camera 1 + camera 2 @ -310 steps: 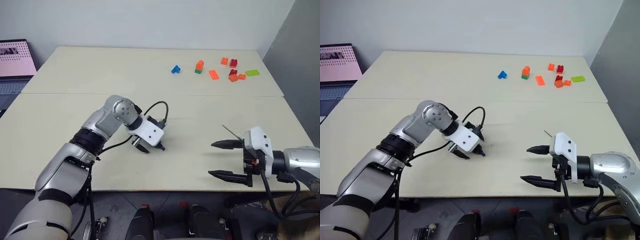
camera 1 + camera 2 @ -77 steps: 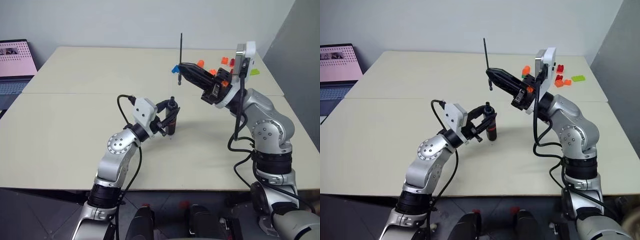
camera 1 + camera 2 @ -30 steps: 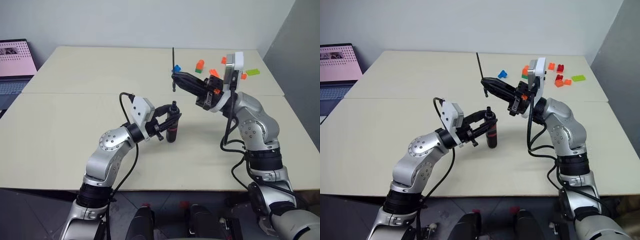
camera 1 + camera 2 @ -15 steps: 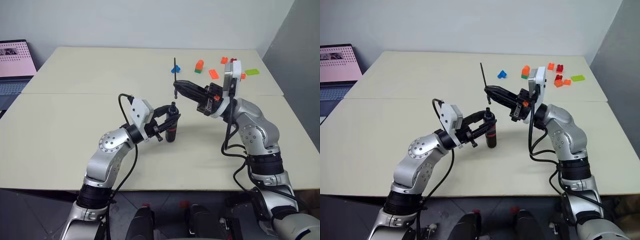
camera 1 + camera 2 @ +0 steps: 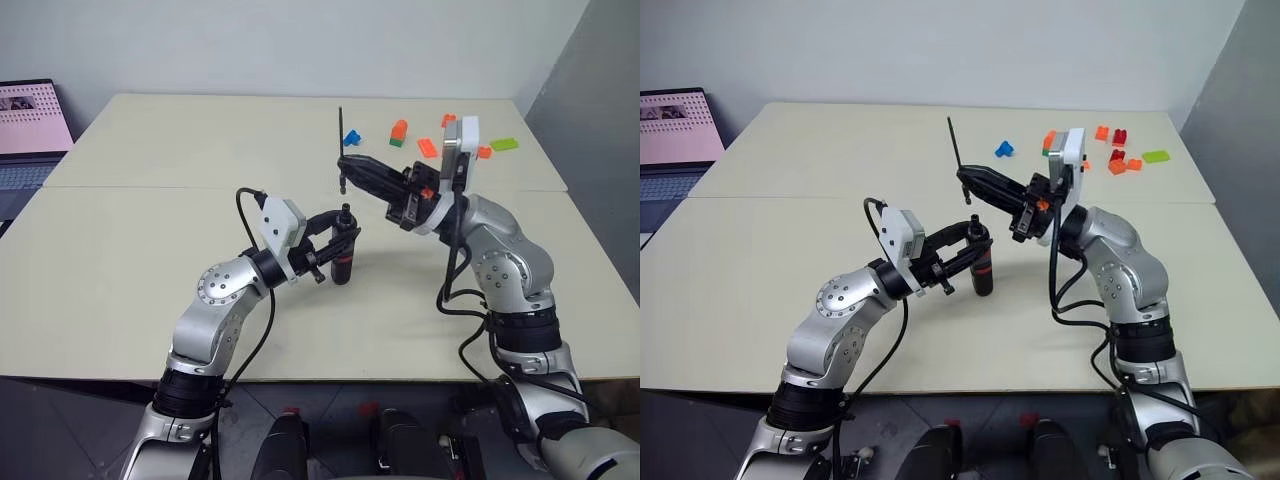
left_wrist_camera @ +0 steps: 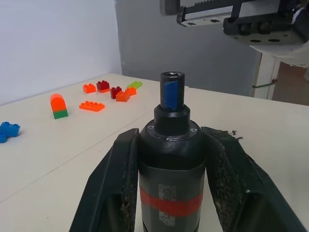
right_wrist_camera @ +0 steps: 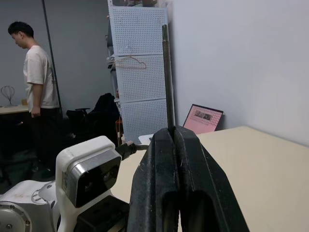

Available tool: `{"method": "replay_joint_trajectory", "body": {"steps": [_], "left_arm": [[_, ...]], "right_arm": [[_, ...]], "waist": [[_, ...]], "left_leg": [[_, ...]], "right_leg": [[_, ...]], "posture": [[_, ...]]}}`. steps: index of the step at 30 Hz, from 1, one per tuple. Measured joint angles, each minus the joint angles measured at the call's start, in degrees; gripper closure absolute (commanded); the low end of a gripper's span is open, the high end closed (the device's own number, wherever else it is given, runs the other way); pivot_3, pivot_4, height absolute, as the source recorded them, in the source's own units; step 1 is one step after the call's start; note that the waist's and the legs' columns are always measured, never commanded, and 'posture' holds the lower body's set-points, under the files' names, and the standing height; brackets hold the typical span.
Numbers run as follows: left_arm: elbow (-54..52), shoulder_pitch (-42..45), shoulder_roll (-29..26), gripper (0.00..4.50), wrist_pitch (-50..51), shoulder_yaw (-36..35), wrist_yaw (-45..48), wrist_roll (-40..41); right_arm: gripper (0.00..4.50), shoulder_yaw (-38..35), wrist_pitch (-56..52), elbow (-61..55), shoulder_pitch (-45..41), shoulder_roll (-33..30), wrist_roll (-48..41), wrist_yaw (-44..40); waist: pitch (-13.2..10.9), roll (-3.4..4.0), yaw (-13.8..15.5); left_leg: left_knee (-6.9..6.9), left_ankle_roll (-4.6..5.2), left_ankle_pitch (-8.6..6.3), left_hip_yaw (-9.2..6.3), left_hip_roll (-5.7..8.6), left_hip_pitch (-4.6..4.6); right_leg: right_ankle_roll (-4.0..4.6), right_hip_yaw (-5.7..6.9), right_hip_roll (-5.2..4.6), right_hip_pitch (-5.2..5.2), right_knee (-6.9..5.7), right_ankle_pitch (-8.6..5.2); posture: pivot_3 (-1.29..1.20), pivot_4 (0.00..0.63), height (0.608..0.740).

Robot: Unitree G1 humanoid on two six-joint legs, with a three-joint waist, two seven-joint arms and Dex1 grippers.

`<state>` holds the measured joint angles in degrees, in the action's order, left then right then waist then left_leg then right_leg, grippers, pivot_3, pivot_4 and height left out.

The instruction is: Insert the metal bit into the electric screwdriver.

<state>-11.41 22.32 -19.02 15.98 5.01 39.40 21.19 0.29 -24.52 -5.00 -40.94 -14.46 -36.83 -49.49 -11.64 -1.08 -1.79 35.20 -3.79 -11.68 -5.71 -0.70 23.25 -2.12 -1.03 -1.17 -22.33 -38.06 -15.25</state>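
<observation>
At centre frame, left gripper (image 5: 975, 243) clamped on a slim black pen-shaped electric screwdriver (image 5: 983, 266) with a red band, standing upright, base on the pale beige table (image 5: 760, 250). Just above and slightly right, right gripper (image 5: 966, 178) pinched shut on a very thin grey metal bit (image 5: 954, 146), rod rising nearly upright with a slight lean, lower end just below the fingertips, clear of the screwdriver's top. Upper right of the frame: scattered coloured plastic toy bricks (image 5: 1080, 161), orange, red, green, one blue. Far left edge: open laptop (image 5: 672, 135) with a pink screen.
</observation>
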Motion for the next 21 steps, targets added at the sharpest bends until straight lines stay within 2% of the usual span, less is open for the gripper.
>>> {"method": "replay_joint_trajectory", "body": {"steps": [9,21], "left_arm": [[0.12,0.0,-1.02,2.88,0.18,-0.39,0.61,0.58],[0.51,0.17,-1.11,2.88,0.12,-0.61,1.2,0.58]], "right_arm": [[4.5,0.09,0.17,-0.64,0.21,0.66,-0.22,-0.28],[4.5,0.97,5.75,4.36,2.3,1.33,3.03,-2.84]], "waist": [[0.0,0.0,-0.04],[0.0,0.0,-0.06]], "left_leg": [[-0.01,0.0,0.0,0.0,-0.01,-0.04],[-0.04,0.0,0.0,0.03,-0.02,-0.13]], "right_leg": [[-0.03,0.0,0.01,0.01,-0.01,-0.02],[-0.05,-0.03,0.02,0.05,-0.01,-0.03]], "posture": [[0.0,0.15,0.74],[0.0,0.15,0.74]]}}
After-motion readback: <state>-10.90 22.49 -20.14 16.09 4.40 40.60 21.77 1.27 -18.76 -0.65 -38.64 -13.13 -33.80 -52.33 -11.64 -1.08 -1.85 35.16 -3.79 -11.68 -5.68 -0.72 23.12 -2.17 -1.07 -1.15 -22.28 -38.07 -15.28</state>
